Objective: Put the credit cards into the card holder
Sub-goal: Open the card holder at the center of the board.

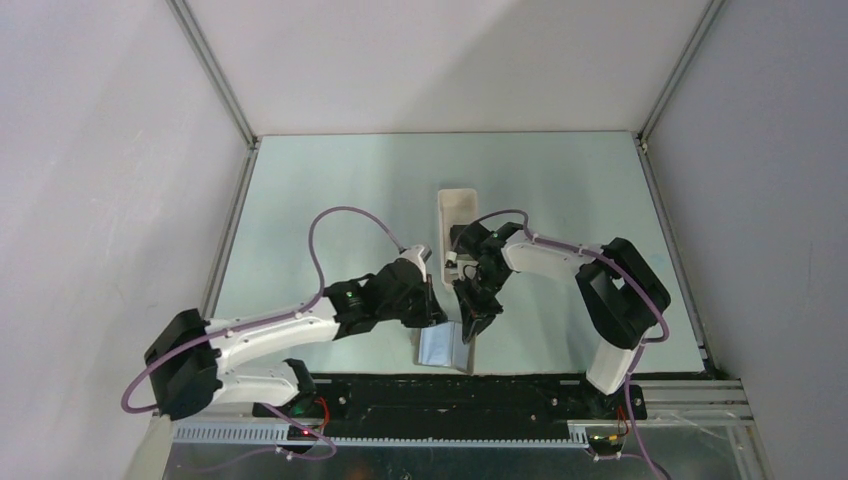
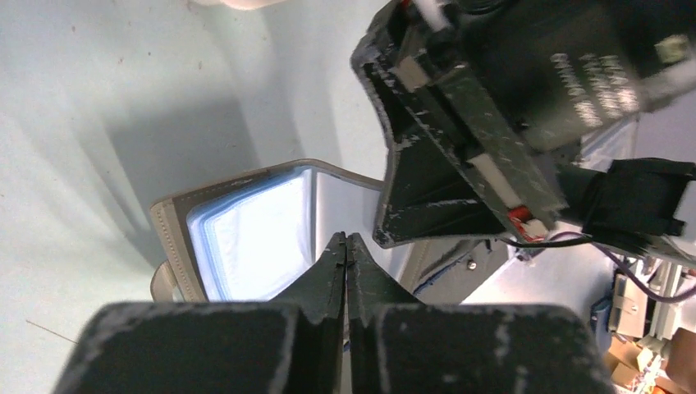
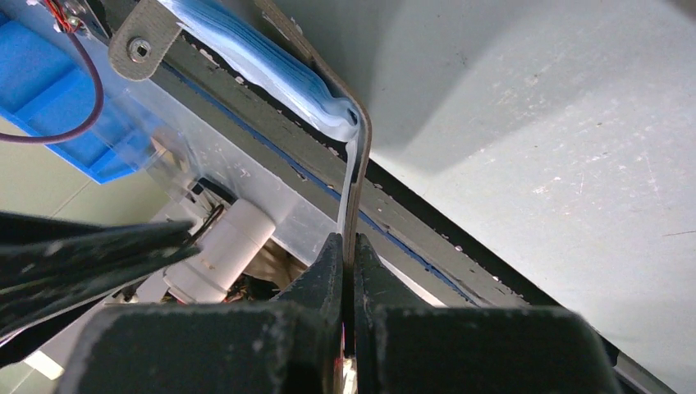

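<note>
Lying open at the table's (image 1: 330, 200) front edge, the card holder (image 1: 440, 348) is showing its silvery-blue inside. The right gripper (image 3: 346, 246) is pinching one raised flap between closed jaws. The left gripper (image 2: 345, 242) is hovering at the other flap, jaws pressed together, any hold unclear.

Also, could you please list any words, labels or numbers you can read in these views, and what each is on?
Nothing here reads clearly.
Right gripper housing, left wrist view: a short line of pale printed letters, too blurred to read.
Wallet: no text visible.
White tray: no text visible.
</note>
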You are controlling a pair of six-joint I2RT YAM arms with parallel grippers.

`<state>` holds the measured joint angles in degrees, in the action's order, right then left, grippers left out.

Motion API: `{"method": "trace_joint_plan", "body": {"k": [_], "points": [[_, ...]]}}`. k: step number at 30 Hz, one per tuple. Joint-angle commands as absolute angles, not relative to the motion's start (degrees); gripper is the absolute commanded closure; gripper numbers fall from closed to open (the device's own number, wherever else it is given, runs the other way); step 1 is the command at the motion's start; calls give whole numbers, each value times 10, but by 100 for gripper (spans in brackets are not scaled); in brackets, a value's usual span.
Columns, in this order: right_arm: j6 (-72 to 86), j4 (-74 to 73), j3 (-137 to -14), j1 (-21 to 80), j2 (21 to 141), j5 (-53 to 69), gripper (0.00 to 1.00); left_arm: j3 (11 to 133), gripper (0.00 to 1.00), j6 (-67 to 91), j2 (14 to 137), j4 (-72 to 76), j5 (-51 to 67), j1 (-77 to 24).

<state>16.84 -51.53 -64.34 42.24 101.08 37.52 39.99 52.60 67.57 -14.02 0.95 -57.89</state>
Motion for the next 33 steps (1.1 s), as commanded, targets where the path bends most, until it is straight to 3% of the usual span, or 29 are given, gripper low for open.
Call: {"method": "trace_joint_plan", "body": {"k": [1, 9, 16, 17, 21, 23, 25, 30, 33], "points": [[164, -508, -660, 427, 1020, 364, 100, 416, 100, 554, 724, -148, 8, -589], [172, -495, -656, 424, 1024, 362, 100, 422, 100, 580, 777, -147, 33, -589], [198, -470, -644, 415, 1007, 354, 93, 414, 100, 607, 813, -144, 38, -589], [200, -470, -644, 415, 1004, 341, 90, 413, 100, 610, 816, -144, 38, -589], [203, -479, -643, 416, 972, 284, 53, 407, 100, 628, 831, -143, 32, -589], [205, -485, -643, 416, 942, 250, 40, 404, 100, 635, 837, -143, 30, -589], [208, -489, -642, 416, 908, 223, 34, 404, 100, 639, 843, -143, 29, -589], [214, -475, -634, 416, 817, 209, 36, 406, 100, 643, 854, -143, 30, -589], [227, -437, -614, 415, 782, 238, 46, 406, 100, 644, 858, -143, 32, -589]]}}
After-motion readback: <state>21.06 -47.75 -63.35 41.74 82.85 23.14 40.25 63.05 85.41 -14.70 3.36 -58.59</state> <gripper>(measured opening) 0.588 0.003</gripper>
